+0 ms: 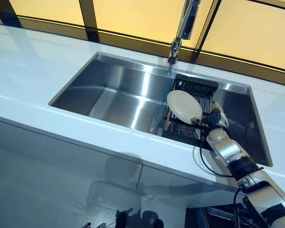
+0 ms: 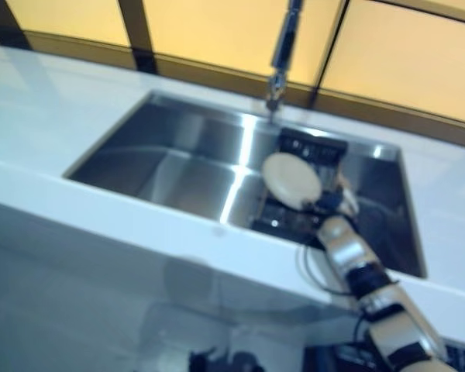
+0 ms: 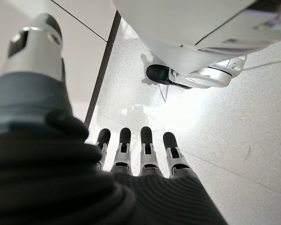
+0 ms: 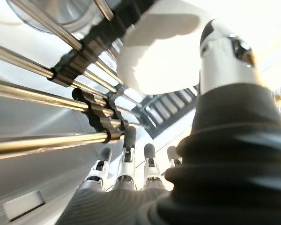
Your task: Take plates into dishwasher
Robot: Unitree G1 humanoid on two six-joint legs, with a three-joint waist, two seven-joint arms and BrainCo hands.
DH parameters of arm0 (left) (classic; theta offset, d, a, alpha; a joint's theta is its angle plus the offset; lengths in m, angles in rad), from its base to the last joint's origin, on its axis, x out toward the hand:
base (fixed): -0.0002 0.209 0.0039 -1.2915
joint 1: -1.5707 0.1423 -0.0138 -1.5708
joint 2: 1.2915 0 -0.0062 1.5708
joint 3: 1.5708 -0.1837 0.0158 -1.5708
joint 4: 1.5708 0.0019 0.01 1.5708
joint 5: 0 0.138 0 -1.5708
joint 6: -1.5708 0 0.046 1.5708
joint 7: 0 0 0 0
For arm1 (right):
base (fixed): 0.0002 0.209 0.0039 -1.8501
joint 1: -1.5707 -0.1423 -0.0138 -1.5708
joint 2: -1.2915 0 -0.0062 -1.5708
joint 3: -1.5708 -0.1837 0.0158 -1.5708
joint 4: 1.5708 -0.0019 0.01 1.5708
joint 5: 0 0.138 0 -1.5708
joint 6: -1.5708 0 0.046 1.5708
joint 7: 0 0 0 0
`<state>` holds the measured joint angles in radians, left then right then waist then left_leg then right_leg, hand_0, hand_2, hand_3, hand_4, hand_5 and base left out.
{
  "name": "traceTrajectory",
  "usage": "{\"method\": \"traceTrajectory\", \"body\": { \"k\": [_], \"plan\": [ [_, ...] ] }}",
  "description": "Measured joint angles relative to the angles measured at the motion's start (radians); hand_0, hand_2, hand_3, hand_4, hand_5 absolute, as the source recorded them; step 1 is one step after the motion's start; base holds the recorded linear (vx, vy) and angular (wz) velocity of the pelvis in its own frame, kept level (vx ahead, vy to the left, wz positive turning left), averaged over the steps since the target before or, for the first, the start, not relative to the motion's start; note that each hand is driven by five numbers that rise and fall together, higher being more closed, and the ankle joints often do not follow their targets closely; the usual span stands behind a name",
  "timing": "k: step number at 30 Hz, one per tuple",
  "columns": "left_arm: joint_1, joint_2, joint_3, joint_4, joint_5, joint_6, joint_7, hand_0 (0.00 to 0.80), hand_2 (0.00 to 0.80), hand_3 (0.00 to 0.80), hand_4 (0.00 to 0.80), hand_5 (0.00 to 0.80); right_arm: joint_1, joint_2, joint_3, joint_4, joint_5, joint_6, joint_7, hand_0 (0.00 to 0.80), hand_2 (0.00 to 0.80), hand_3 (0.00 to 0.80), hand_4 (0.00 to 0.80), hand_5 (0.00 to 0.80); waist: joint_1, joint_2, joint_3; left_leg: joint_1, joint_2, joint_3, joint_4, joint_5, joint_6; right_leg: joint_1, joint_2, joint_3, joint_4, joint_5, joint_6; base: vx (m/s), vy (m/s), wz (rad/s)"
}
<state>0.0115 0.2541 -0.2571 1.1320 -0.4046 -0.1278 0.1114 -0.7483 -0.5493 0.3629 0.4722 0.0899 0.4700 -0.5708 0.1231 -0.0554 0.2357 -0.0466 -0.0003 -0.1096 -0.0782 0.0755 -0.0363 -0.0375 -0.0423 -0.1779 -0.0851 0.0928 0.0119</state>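
A white plate (image 1: 184, 104) stands on edge, tilted, in a black wire dish rack (image 1: 195, 85) at the right end of the steel sink (image 1: 114, 90). My right hand (image 1: 213, 118) reaches into the sink and sits at the plate's lower right edge. In the right wrist view its fingers (image 4: 126, 159) are straight and point toward the rack's metal bars (image 4: 47, 93). Its thumb (image 4: 225, 51) stands beside the plate (image 4: 159, 56). My left hand (image 3: 145, 150) hangs down over the floor, fingers straight, holding nothing.
A tall faucet (image 1: 179, 38) rises behind the sink's middle. White countertop (image 1: 33, 71) surrounds the sink, with windows behind. Below the counter at lower right is a dark opening (image 1: 213, 216), and I cannot tell what is in it.
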Motion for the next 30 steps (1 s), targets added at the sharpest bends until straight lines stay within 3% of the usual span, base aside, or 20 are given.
{"method": "traceTrajectory", "body": {
  "k": [7,15,21,30],
  "plan": [
    [0.007,-0.003,-0.006,0.0,0.0,0.0,0.006,0.0,0.0,0.0,0.0,0.0,0.004,0.017,0.013,-0.001,-0.105,-0.005,-0.006,0.0,0.0,0.0,0.0,0.0,0.001,0.009,-0.01,-0.001,0.001,-0.002,0.001,0.0,0.0,0.0,0.001,-0.001,0.0,0.0,0.0,0.0,0.0,0.0],
    [0.017,-0.003,-0.005,-0.001,0.022,0.0,0.005,0.0,0.0,0.0,0.0,0.0,0.007,0.01,0.105,-0.046,-0.301,0.005,0.161,0.0,0.0,0.0,0.0,0.0,0.0,0.002,-0.025,-0.003,0.001,-0.002,0.0,0.0,-0.001,-0.002,0.001,-0.002,0.0,-0.002,0.002,0.0,0.0,0.0],
    [0.018,0.001,0.002,-0.001,0.038,0.004,0.004,0.0,0.0,0.0,0.0,0.0,0.038,-0.023,0.125,-0.118,-0.313,0.019,0.291,0.0,0.0,0.0,0.0,0.0,-0.002,-0.013,-0.033,-0.008,0.001,-0.001,-0.003,0.0,-0.001,-0.009,0.002,-0.002,0.0,-0.003,0.004,0.0,0.0,0.0],
    [0.018,0.027,0.005,-0.004,0.038,0.007,0.002,0.0,0.0,0.0,0.0,0.0,0.067,-0.195,0.115,-0.195,-0.364,0.056,0.45,0.0,0.0,0.0,0.0,0.0,-0.01,-0.056,-0.031,-0.014,0.003,0.0,-0.004,0.001,0.0,-0.016,0.003,-0.001,0.0,-0.001,0.001,0.007,-0.019,0.0]
  ]
}}
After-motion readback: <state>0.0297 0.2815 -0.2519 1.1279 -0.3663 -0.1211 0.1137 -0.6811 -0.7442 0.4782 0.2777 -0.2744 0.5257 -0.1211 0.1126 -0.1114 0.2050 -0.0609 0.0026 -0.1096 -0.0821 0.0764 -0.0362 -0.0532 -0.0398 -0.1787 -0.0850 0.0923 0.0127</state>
